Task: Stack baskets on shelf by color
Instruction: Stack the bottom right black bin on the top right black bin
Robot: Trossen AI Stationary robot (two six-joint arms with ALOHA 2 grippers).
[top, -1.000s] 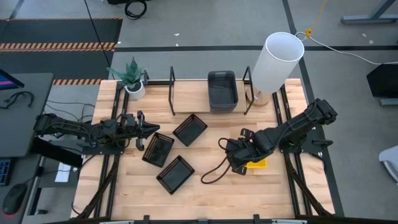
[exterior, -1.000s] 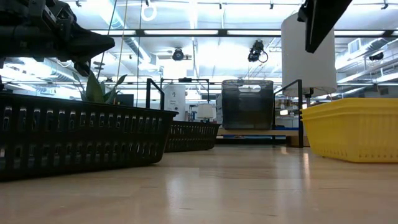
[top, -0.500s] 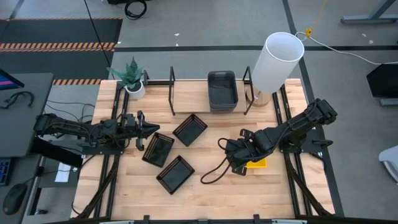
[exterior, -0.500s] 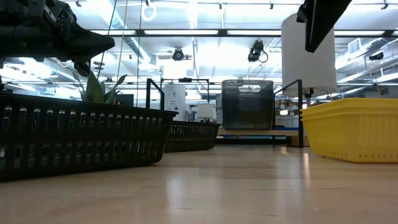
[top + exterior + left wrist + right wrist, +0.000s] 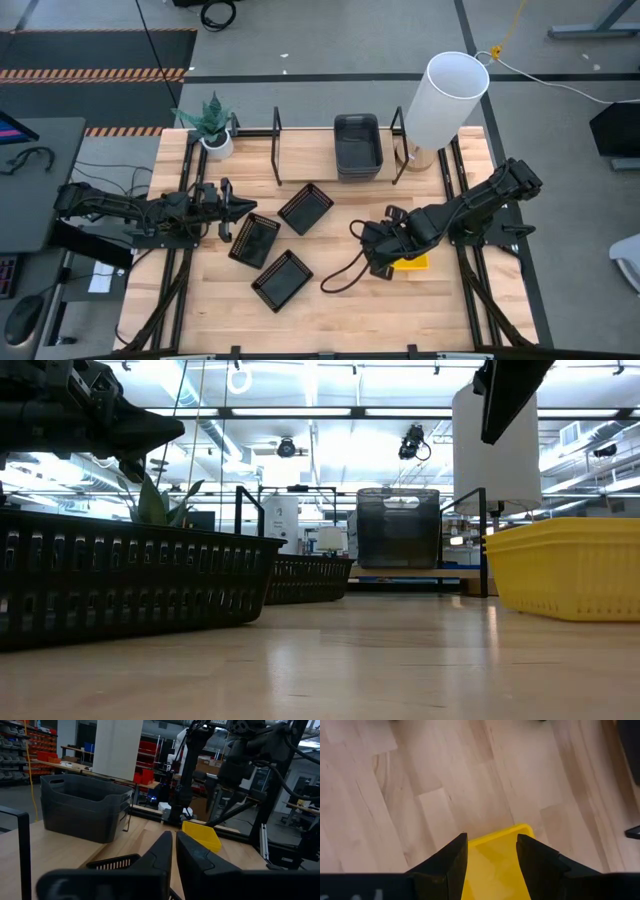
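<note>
**Right wrist view: claw poised over the yellow basket's rim**

Right wrist view puts my right claw (image 5: 487, 851) directly above the yellow basket (image 5: 495, 862), fingers parted to a moderate gap with the basket's near end wall showing between them. From above, that basket (image 5: 412, 264) sits on the counter (image 5: 330, 310) toward the right side, mostly hidden under the arm, well apart from the shelf (image 5: 310, 150) at the back. I cannot tell whether one yellow tray lies there or several nested.

I judge this basket to be thin moulded plastic: light, fairly stiff along the rim but likely to flex at the wall if I squeeze hard. The smooth surface looks slippery, so I would pinch one short end wall, one finger inside and one outside, right at the rim where it is stiffest (a grip lower on the wall would probably bow it). Held by one end it will want to droop, so a firm, centred bite matters.

The dark grey baskets (image 5: 357, 146) already stand stacked on the shelf between two black uprights. Three black slatted baskets (image 5: 306, 208) (image 5: 255, 240) (image 5: 282, 280) lie scattered on the counter's left half; their slats offer easy purchase.

My left claw (image 5: 240, 205) waits just beside the nearest black basket, its fingers drawn nearly together and gripping nothing in the left wrist view
</note>
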